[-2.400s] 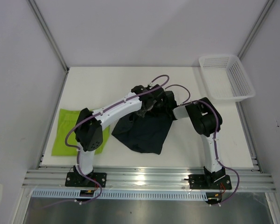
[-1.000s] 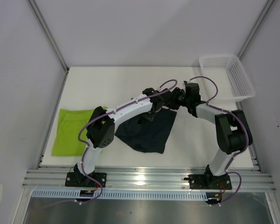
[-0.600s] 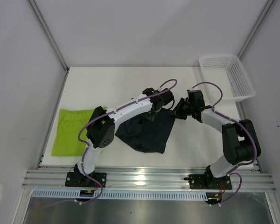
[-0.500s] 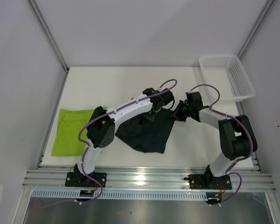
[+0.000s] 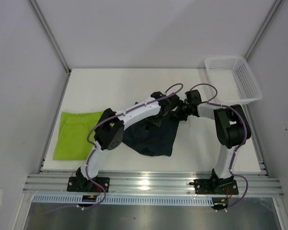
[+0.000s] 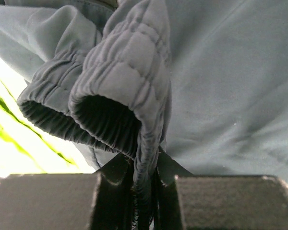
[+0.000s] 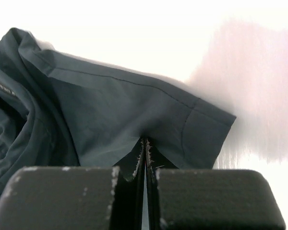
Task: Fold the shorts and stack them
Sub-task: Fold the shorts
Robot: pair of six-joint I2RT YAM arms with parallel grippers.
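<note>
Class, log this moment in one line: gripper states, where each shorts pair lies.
left gripper: shut on navy shorts waistband; right gripper: shut on cloth inside the edge; green shorts: flat, left

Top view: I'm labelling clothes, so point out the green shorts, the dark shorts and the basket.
green shorts (image 5: 74, 134), top view, middle of the flat cloth.
dark shorts (image 5: 151, 140), top view, crumpled middle.
basket (image 5: 248, 79), top view, right mesh wall.
</note>
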